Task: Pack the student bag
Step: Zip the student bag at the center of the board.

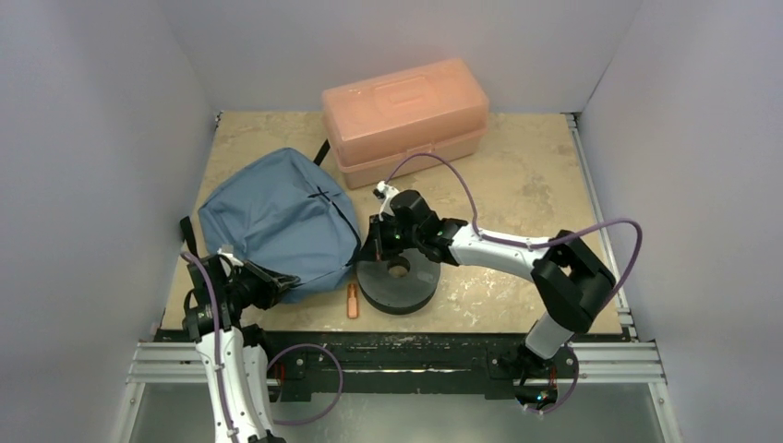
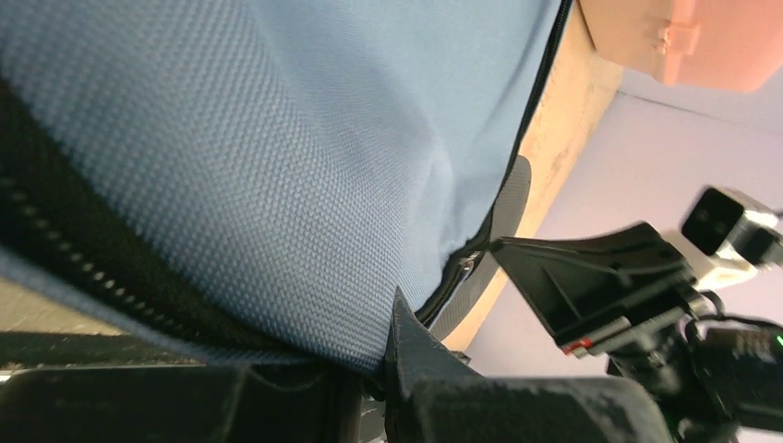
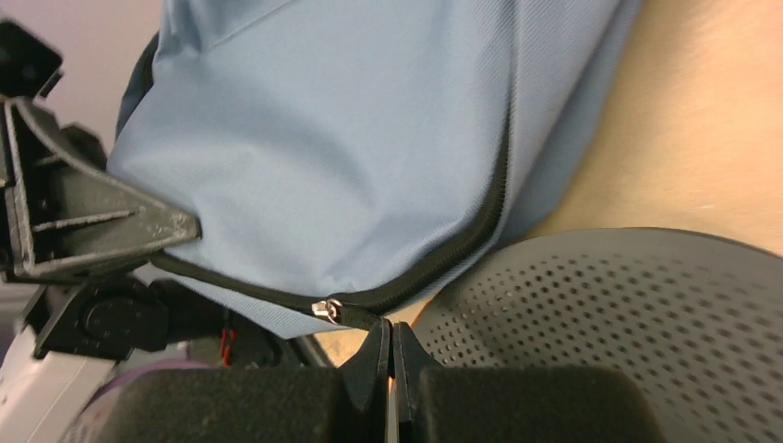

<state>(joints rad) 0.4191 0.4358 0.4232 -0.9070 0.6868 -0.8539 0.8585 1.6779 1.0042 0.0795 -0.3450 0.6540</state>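
The slate-blue student bag (image 1: 277, 221) lies on the left of the table, its black zipper running along the near right side. My left gripper (image 1: 275, 281) is at the bag's near edge, shut on a fold of its blue fabric (image 2: 277, 185). My right gripper (image 1: 373, 251) sits at the bag's right side, low over a dark disc. In the right wrist view its jaws are pressed together on the black zipper pull (image 3: 362, 317), just beside the silver slider (image 3: 325, 309). The bag's inside is hidden.
A dark grey perforated disc (image 1: 399, 281) lies at the front centre, touching the bag's right edge. A small orange item (image 1: 352, 300) lies just left of it. A salmon-pink plastic box (image 1: 404, 118) stands closed at the back. White walls surround the table.
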